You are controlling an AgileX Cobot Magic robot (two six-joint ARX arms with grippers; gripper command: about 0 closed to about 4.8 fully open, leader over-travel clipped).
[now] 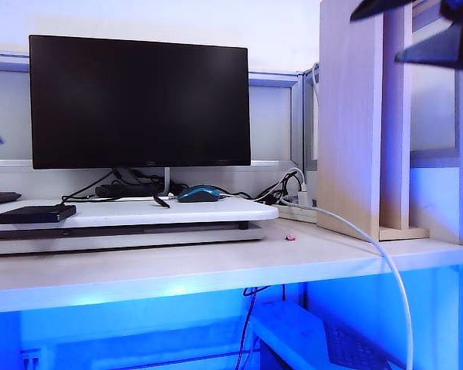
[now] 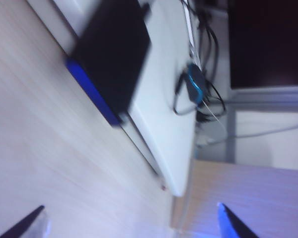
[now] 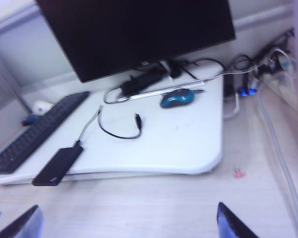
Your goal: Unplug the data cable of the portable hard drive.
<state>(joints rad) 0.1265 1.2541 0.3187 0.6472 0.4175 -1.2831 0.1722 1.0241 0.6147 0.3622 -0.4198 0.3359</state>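
Both arms are hanging above the desk, the left gripper (image 2: 131,223) and right gripper (image 3: 126,220) spread wide and carrying nothing. The portable hard drive (image 3: 58,165) is lying at the white riser's (image 3: 188,144) edge, toward eight o'clock from the mouse (image 3: 177,98), its data cable (image 3: 97,124) plugged in and curling loose toward the monitor (image 1: 139,100), apparently leaving slack for pulling.

Bare surface (image 3: 154,198) below my tools; keyboard (image 3: 35,131) crowds the portable hard drive (image 3: 57,166), mouse (image 3: 177,98) well apart.
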